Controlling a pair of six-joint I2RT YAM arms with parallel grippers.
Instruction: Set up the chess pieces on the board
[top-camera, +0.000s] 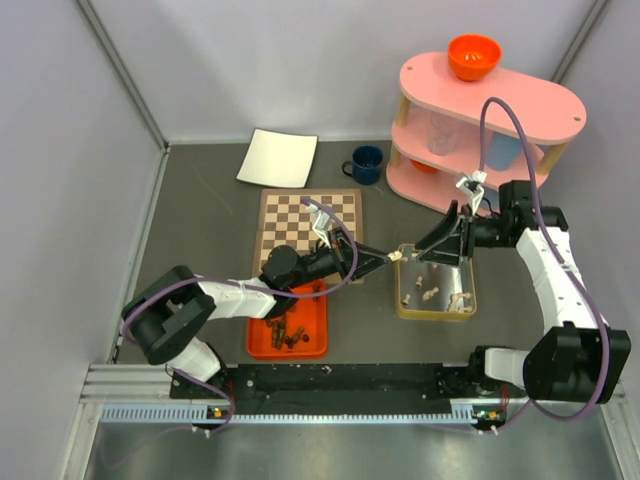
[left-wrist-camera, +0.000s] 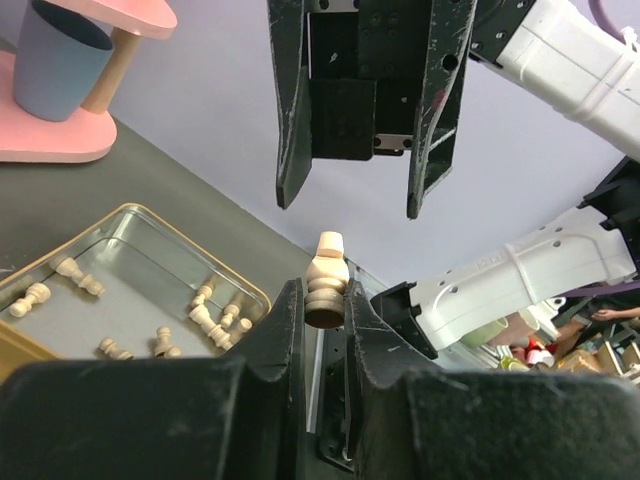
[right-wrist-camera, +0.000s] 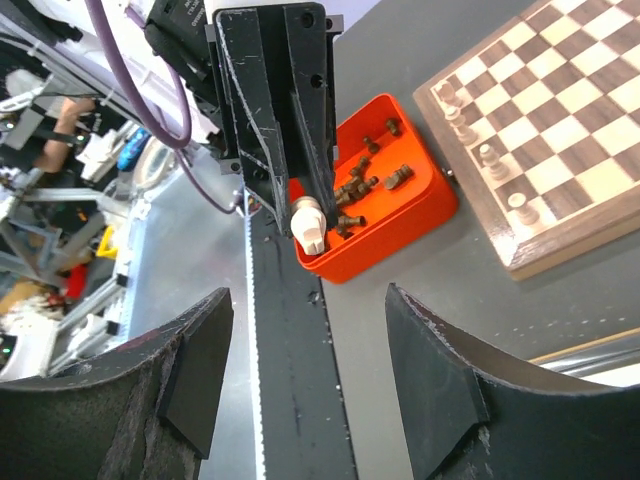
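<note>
- Top view: my left gripper (top-camera: 390, 258) pinches a pale piece (top-camera: 397, 256) between the board (top-camera: 308, 215) and the tin (top-camera: 436, 316). My right gripper (top-camera: 425, 250) faces it, apart.
- Left wrist: the piece's base sits clamped in the tips. The right jaws are spread wide above, and loose pale pieces (left-wrist-camera: 205, 318) lie in the tin.
- Right wrist: dark pieces (right-wrist-camera: 362, 183) lie in the orange tray (right-wrist-camera: 420, 215), and four pale chessmen (right-wrist-camera: 488, 158) stand on the board.

Surfaces: wood, tin, plastic.
Your pale chess piece (left-wrist-camera: 327, 275) is smooth, matt turned wood, and the board (right-wrist-camera: 590, 130) is satin wood with visible grain. The tin tray (left-wrist-camera: 130, 265) is shiny bare metal; the orange tray (right-wrist-camera: 430, 205) is glossy plastic. The right gripper (right-wrist-camera: 310, 295) has matt black, scuffed fingers (right-wrist-camera: 440, 390). The table (top-camera: 200, 230) is dull grey.
</note>
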